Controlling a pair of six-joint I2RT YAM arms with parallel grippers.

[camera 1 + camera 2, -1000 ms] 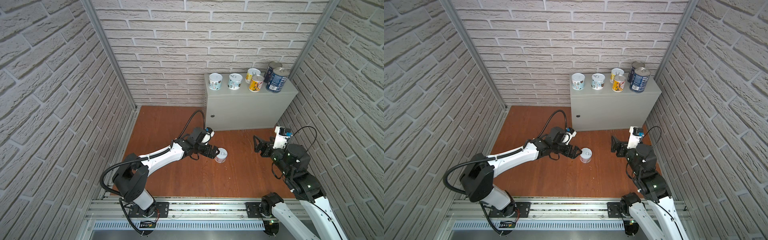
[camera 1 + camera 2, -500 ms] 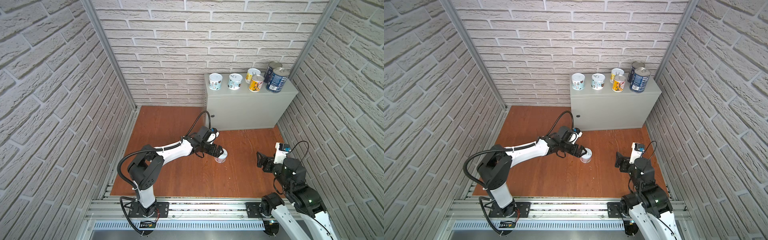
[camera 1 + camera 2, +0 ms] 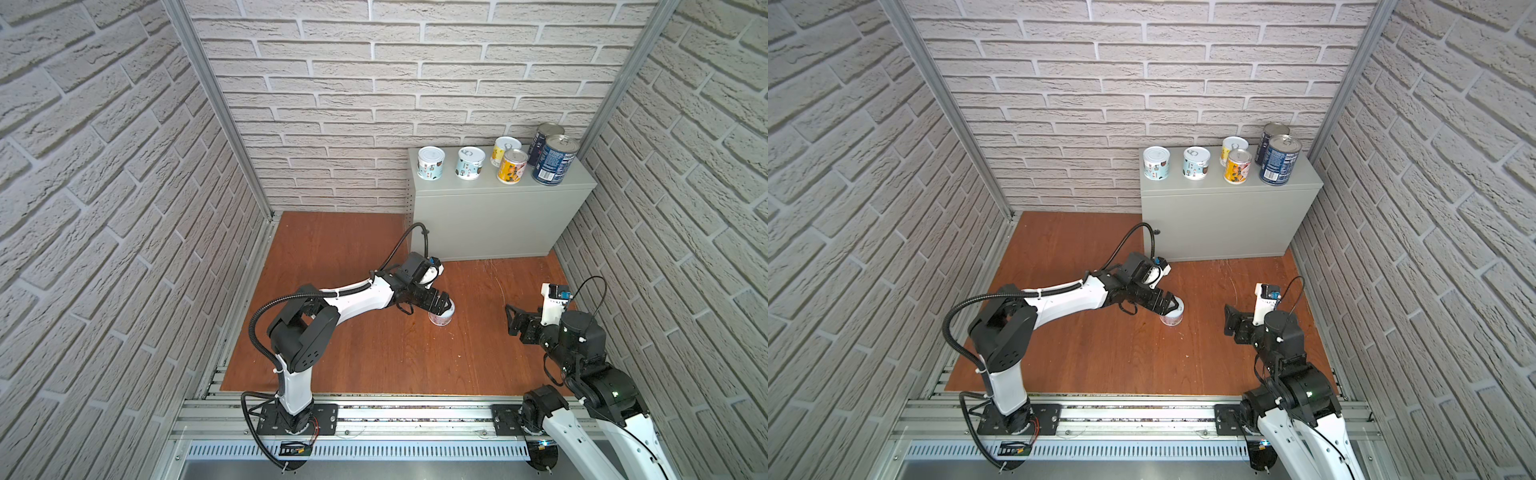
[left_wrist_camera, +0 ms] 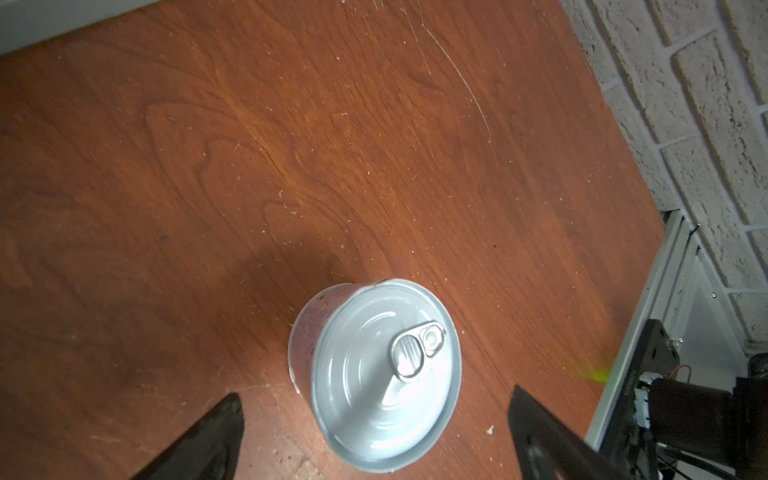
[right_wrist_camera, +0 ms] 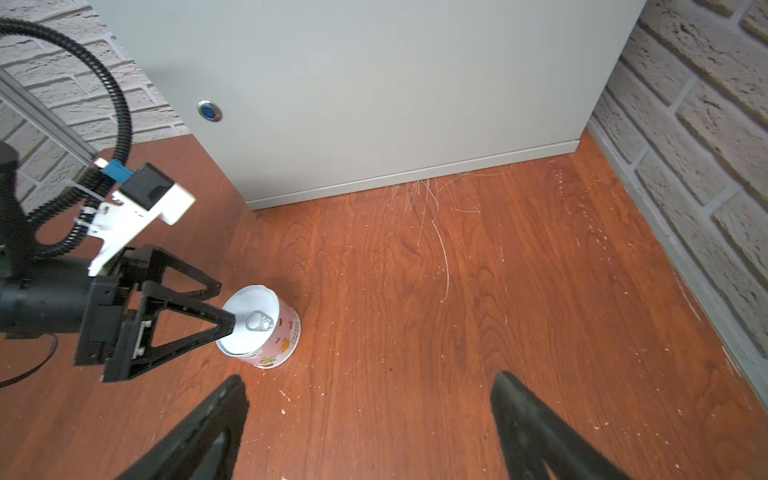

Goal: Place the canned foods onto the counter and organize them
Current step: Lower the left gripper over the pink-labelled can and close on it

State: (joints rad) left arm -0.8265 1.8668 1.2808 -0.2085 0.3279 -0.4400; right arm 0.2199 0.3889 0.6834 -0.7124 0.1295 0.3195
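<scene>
A short pink-labelled can (image 3: 443, 319) (image 3: 1172, 319) (image 5: 262, 328) stands upright on the wooden floor, with its pull-tab lid (image 4: 384, 374) facing up. My left gripper (image 3: 443, 302) (image 3: 1168, 301) (image 4: 376, 395) is open, one finger on each side of the can near its lid and gaps showing on both sides. Several cans stand on the counter (image 3: 490, 220) (image 3: 1221, 220) (image 5: 374, 83): two pale ones (image 3: 431, 163) (image 3: 471, 163), a yellow (image 3: 506, 150), an orange (image 3: 512, 167) and two dark blue (image 3: 555, 160). My right gripper (image 3: 510, 321) (image 3: 1227, 319) (image 5: 369, 378) is open and holds nothing, low at the right.
Brick walls close in the left, back and right. The counter fills the back right corner, with a round lock (image 5: 209, 111) on its door. A metal rail (image 3: 395, 415) runs along the front edge. The left arm's cable (image 3: 409, 237) loops up near the counter's left corner.
My left gripper has slid right until its fingers straddle the can. My right gripper has stayed over on the right side. Both stayed open.
</scene>
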